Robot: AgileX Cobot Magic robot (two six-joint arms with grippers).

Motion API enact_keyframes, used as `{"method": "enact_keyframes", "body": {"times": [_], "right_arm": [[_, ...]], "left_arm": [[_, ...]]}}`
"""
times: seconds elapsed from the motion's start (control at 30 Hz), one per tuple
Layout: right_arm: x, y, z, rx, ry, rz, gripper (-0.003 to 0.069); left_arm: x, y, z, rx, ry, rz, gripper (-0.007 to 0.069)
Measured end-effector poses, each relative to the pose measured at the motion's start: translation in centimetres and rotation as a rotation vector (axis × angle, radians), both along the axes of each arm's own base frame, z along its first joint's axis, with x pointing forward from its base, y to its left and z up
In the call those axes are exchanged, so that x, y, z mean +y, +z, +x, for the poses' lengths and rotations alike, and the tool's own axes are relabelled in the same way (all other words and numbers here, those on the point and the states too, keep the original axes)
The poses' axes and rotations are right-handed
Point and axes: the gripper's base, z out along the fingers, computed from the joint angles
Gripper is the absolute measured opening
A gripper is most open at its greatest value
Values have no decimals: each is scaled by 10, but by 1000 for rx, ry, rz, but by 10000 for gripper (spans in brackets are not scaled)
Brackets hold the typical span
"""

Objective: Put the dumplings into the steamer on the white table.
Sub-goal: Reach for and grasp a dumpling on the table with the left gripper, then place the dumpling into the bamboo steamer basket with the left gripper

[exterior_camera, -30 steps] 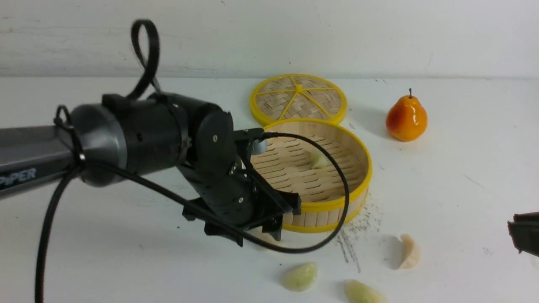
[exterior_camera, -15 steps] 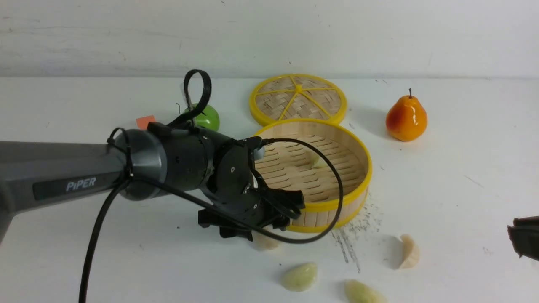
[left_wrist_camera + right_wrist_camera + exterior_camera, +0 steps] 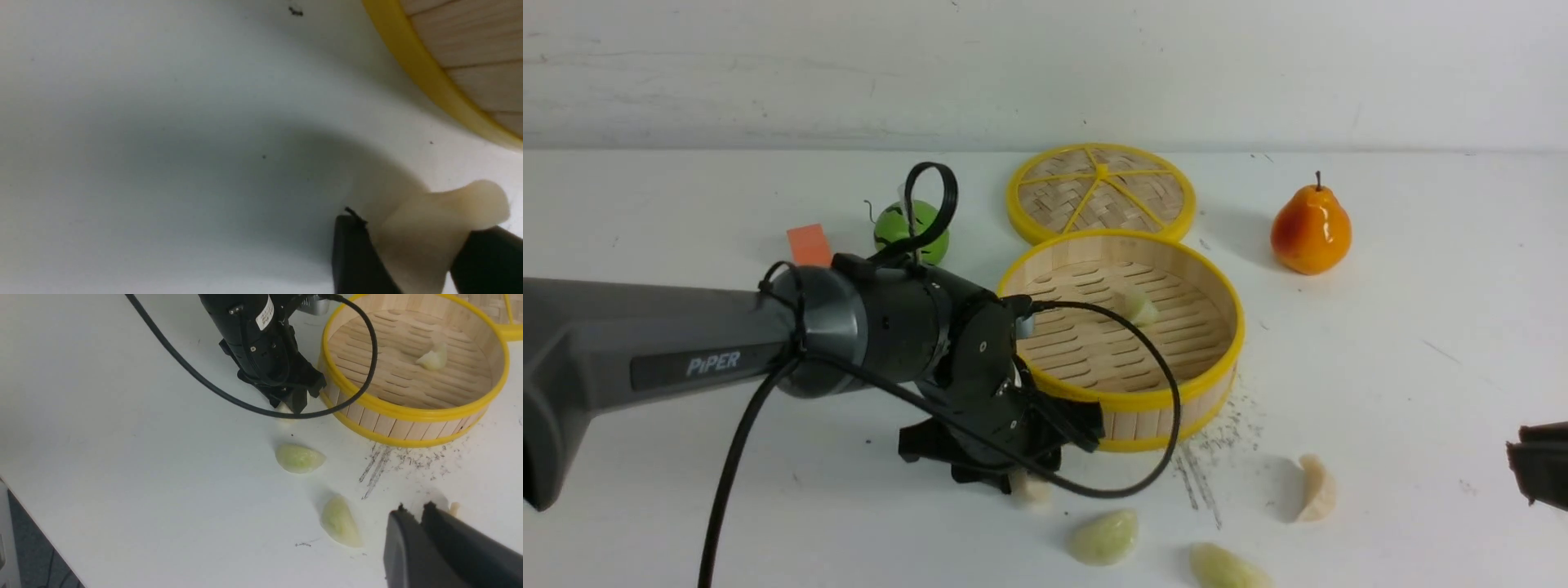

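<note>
My left gripper [image 3: 1029,475] is down on the white table [image 3: 1380,367] just in front of the steamer's [image 3: 1176,398] left side. Its two black fingers are closed against a cream dumpling [image 3: 433,228], which rests on the table [image 3: 1031,488]. One dumpling [image 3: 1141,308] lies inside the steamer. Two greenish dumplings [image 3: 1104,536] [image 3: 1225,567] and a cream one [image 3: 1315,488] lie on the table in front of it. My right gripper [image 3: 412,508] is shut and empty, hovering at the far right [image 3: 1539,465], its fingers partly hiding the cream dumpling [image 3: 452,507].
The flat woven lid [image 3: 1101,192] lies behind the steamer. An orange pear [image 3: 1311,229] stands at the right, a green watermelon [image 3: 913,226] and a small orange block [image 3: 807,243] at the left. A dark scratch smear [image 3: 1201,474] marks the table. The left arm's cable loops over the steamer's rim.
My left arm has dropped, uncovering the watermelon and the block; its gripper has come down around the cream dumpling. The right gripper has not moved.
</note>
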Motion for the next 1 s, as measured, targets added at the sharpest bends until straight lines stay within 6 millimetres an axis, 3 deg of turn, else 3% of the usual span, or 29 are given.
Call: {"method": "enact_keyframes", "body": {"times": [0.07, 0.2, 0.3, 0.6, 0.67, 0.8, 0.93, 1.0], "right_arm": [[0, 0, 0, 0, 0, 0, 63], [0, 0, 0, 0, 0, 0, 66], [0, 0, 0, 0, 0, 0, 70], [0, 0, 0, -5, -4, 2, 78], [0, 0, 0, -5, -4, 2, 81], [0, 0, 0, -5, -4, 2, 85], [0, 0, 0, -5, -4, 2, 86], [0, 0, 0, -5, -4, 2, 90]], "left_arm": [[1, 0, -1, 4, -23, 15, 220], [2, 1, -3, 10, -59, 37, 225], [7, 15, -10, 42, -120, 89, 225], [-4, 141, 5, -201, -246, 18, 225], [-10, 153, 14, -202, -269, 28, 225], [-29, 150, 40, -183, -290, 48, 225], [-44, 130, 64, -145, -294, 66, 225], [-49, 107, 85, -89, -277, 64, 225]]}}
